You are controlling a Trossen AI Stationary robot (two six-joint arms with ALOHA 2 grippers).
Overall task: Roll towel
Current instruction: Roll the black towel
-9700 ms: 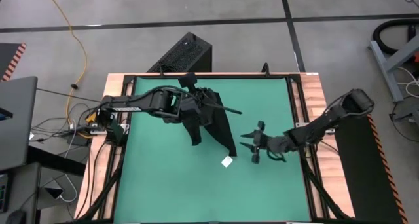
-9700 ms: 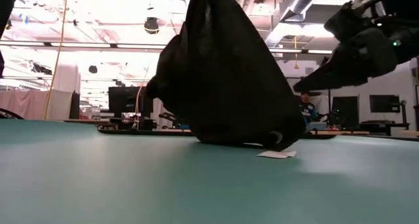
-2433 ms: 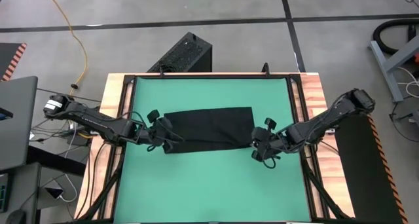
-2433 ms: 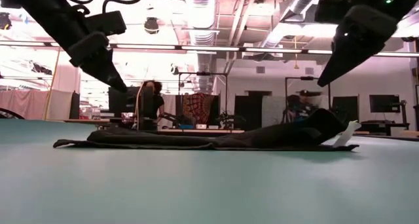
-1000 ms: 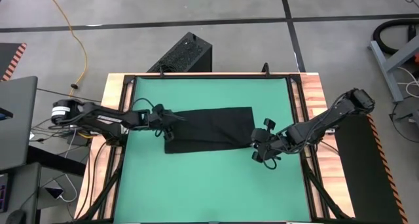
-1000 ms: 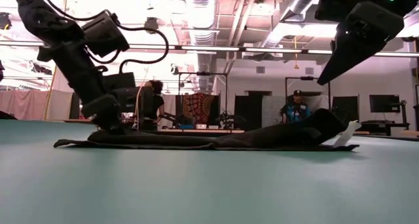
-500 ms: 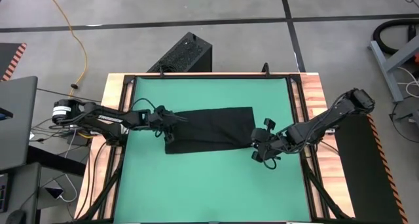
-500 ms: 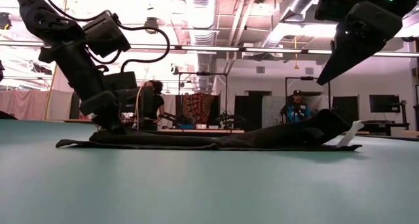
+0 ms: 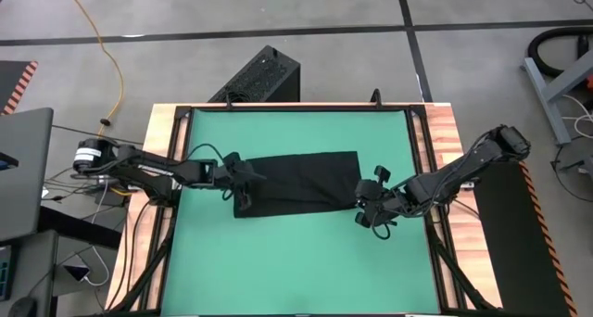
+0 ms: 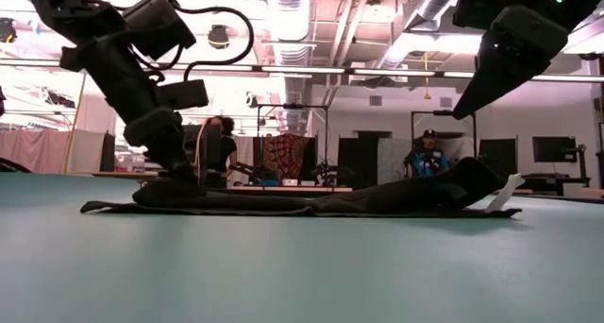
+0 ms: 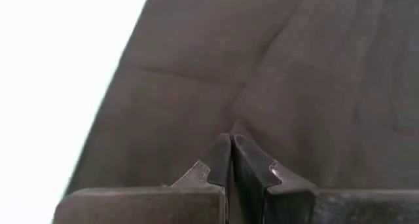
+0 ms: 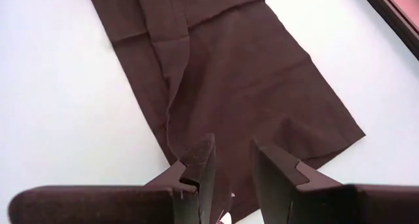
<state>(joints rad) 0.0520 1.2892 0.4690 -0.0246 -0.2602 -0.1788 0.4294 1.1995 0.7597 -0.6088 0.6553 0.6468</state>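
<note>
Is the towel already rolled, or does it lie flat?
Flat, not rolled: the towel lies as a long strip on the green mat, slightly raised at one end.

Left arm: reached in low from the table's left side, wrist angled down; left gripper [image 9: 243, 189] down at the surface, fingers [image 11: 222, 160] pressed together. Right arm: extended from the right side; right gripper [image 9: 368, 209] raised, fingers [image 12: 203, 160] apart.

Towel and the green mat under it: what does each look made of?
The towel looks like soft, thin woven cloth, matte black: it lies limp and flat with creases and a raised fold at one end. The green mat looks like a smooth, even sheet, perhaps rubber or vinyl, with a faint sheen in the low view; the exact material is unclear.
</note>
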